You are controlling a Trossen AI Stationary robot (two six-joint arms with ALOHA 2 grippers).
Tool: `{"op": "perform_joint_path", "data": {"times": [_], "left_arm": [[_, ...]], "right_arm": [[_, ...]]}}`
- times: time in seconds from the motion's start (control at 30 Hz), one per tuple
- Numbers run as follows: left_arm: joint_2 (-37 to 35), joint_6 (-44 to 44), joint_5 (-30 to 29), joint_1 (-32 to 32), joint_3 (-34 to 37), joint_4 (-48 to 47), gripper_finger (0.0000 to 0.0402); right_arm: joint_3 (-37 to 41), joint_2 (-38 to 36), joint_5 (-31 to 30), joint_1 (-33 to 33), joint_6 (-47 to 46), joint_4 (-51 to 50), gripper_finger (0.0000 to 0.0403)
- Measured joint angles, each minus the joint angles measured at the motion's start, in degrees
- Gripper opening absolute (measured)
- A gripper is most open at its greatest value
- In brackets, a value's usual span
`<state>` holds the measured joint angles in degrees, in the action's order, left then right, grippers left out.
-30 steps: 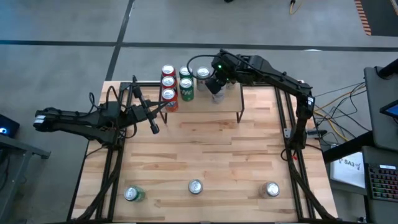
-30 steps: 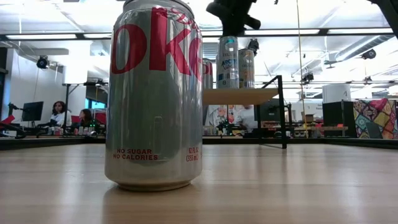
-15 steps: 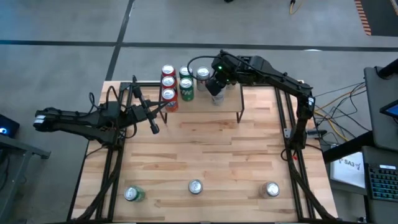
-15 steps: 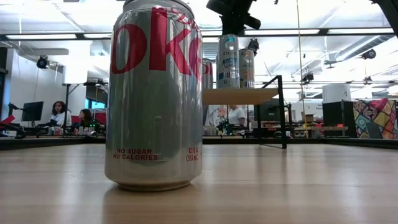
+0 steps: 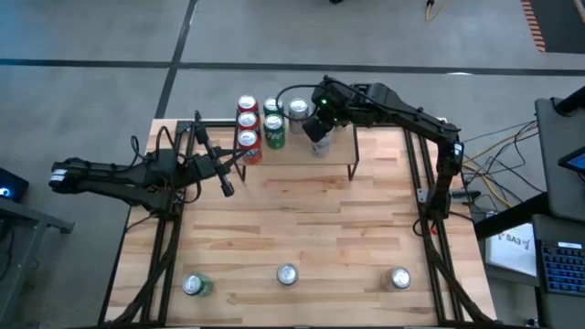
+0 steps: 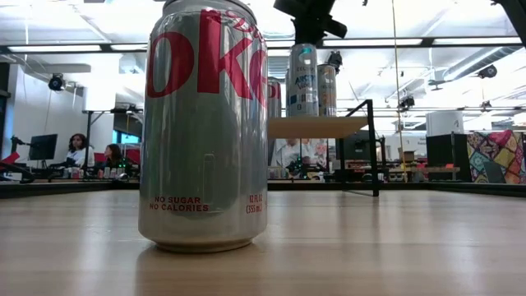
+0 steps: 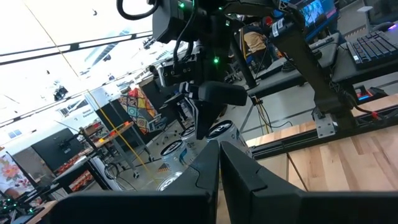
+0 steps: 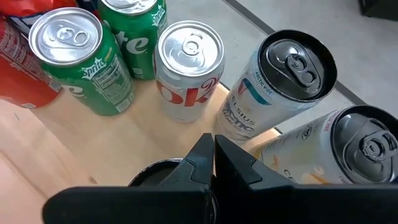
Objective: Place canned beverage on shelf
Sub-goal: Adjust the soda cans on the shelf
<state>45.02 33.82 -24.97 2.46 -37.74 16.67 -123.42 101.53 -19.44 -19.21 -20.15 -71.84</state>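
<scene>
The shelf (image 5: 338, 151) stands at the table's far edge and carries red, green and silver cans in rows. My right gripper (image 5: 317, 131) is shut and hovers over the shelf's right part. In its wrist view the shut fingers (image 8: 212, 146) stand over the dark lid (image 8: 155, 175) of one can. Two tall slim cans (image 8: 280, 87) and a Diet Coke can (image 8: 186, 68) stand upright just beyond. My left gripper (image 5: 227, 189) is shut and empty, above the table to the left of the shelf. My right gripper's shut fingers (image 8: 233, 165) point down over the dark lid of a can on the shelf. The fingers themselves hide the place below them, and I cannot tell whether they touch the lid.
Three cans stand along the table's near edge: a green one (image 5: 196, 285), a silver one (image 5: 287, 274) and another silver one (image 5: 399, 278). In the low view the middle one (image 6: 205, 123) fills the foreground. Bare wood lies between them and the shelf.
</scene>
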Motion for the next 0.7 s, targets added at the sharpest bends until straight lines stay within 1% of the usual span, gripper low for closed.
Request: {"op": "perform_joint_path", "data": {"times": [0.57, 0.7], "left_arm": [[0.0, 0.0, 0.0, 0.0, 0.0, 0.0, 0.0], [0.0, 0.0, 0.0, 0.0, 0.0, 0.0, 0.0]], "right_arm": [[0.1, -1.2, 0.4, 0.2, -1.6, -1.2, 0.0009], [-1.2, -1.2, 0.4, 0.2, -1.2, -1.3, 0.0009]]}}
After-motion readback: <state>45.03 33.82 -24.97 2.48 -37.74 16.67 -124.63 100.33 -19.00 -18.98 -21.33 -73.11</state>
